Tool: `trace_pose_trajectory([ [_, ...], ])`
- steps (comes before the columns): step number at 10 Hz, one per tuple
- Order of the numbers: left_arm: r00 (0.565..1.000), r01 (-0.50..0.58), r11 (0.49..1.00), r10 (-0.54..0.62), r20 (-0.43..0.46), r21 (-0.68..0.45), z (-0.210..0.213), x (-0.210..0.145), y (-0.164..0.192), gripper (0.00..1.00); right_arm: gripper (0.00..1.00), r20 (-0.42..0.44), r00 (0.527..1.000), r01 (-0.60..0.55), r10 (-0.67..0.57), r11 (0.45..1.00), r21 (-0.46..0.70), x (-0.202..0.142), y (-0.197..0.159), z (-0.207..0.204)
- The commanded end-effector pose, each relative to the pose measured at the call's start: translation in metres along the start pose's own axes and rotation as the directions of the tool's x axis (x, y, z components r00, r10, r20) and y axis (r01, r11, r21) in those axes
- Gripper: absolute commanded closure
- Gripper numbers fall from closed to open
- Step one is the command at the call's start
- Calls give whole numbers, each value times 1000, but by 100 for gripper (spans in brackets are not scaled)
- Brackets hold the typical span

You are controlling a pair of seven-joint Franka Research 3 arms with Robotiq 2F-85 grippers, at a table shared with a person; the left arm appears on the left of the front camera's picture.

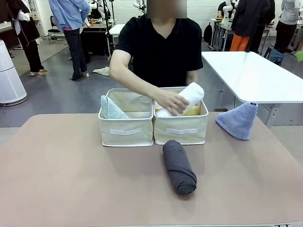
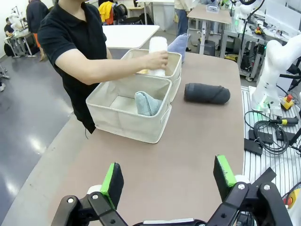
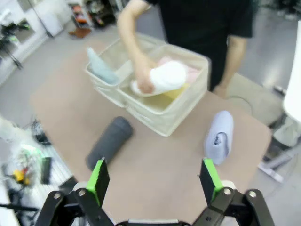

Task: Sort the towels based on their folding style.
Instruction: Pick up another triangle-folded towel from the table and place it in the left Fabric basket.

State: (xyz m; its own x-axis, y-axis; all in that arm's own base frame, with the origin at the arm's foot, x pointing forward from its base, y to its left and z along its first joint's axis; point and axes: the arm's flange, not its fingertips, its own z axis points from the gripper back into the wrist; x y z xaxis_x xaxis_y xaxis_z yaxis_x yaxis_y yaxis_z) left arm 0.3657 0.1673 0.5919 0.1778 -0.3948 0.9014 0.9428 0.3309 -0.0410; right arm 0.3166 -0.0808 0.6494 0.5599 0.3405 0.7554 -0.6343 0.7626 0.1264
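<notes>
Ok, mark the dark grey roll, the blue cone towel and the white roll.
dark grey roll point(image 1: 179, 166): front view, middle of the roll.
blue cone towel point(image 1: 238, 121): front view, its sloping side.
white roll point(image 1: 194, 92): front view, its raised end.

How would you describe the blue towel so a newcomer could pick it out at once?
On the brown table, find the two cream bins at its middle, then look to the robot's right of them. There the periwinkle towel stands on the tabletop, outside both bins. It is a cone, unlike the dark grey towel, a roll lying before the bins.
</notes>
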Motion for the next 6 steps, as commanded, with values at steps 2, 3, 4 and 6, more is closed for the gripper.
trace_pose_trajectory([
  [2, 1000, 11, 1000, -11, 19, 5, 1, 0, 1, 0, 0, -377, 921, -22, -100, 951, -307, 58, 5, -56],
  [3, 1000, 11, 1000, -11, 19, 5, 1, 0, 1, 0, 0, -457, 879, -42, -137, 932, -360, 71, 3, -77],
  [4, 1000, 11, 1000, -11, 19, 5, 1, 0, 1, 0, 0, -497, 851, -38, -169, 924, -380, 79, 1, -99],
  [6, 1000, 11, 1000, -11, 19, 5, 1, 0, 1, 0, 0, -555, 801, -1, -226, 925, -379, 74, -6, -148],
])
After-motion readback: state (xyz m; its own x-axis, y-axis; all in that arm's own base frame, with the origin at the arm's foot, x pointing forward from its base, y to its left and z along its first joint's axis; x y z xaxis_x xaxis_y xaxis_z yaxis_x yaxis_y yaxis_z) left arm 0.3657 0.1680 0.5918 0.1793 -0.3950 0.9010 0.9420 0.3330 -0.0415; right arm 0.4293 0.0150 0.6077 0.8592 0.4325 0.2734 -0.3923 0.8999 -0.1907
